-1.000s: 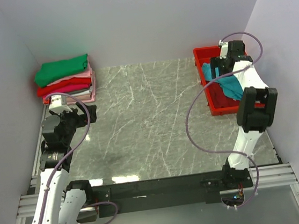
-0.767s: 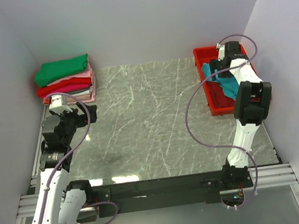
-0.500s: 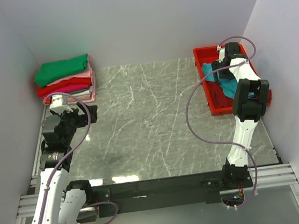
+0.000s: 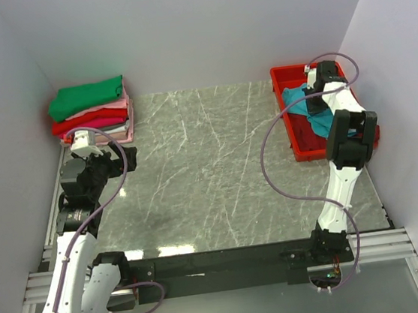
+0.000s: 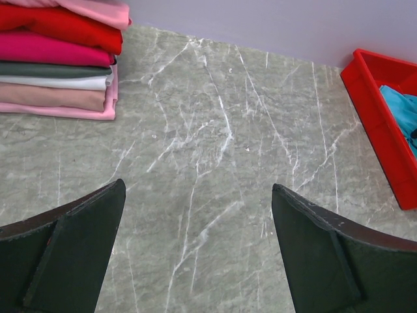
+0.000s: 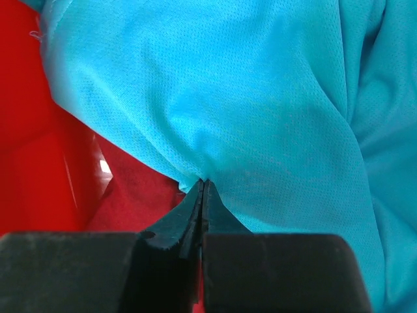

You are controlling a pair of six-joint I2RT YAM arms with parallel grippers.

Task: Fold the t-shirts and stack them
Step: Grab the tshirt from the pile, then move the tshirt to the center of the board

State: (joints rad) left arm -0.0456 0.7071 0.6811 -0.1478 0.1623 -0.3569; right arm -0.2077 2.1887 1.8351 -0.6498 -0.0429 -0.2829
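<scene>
A crumpled teal-blue t-shirt (image 4: 324, 121) (image 6: 260, 98) lies in the red tray (image 4: 296, 140). My right gripper (image 4: 313, 93) (image 6: 203, 181) reaches down into the tray and is shut on a pinch of this teal cloth. A dark red cloth (image 6: 140, 192) shows under the shirt. At the back left stands a stack of folded t-shirts (image 4: 91, 113) (image 5: 58, 59), green on top, then pink and red. My left gripper (image 4: 122, 157) (image 5: 197, 186) hangs open just in front of the stack, with only marble between its fingers.
The red tray (image 5: 378, 111) sits at the table's back right, close to the right wall. The stack stands against the left wall. A purple cable loops from the right arm (image 4: 341, 156) over the marble table (image 4: 203, 172).
The right gripper has pushed further into the tray and shut on the teal shirt. The left arm has not moved.
</scene>
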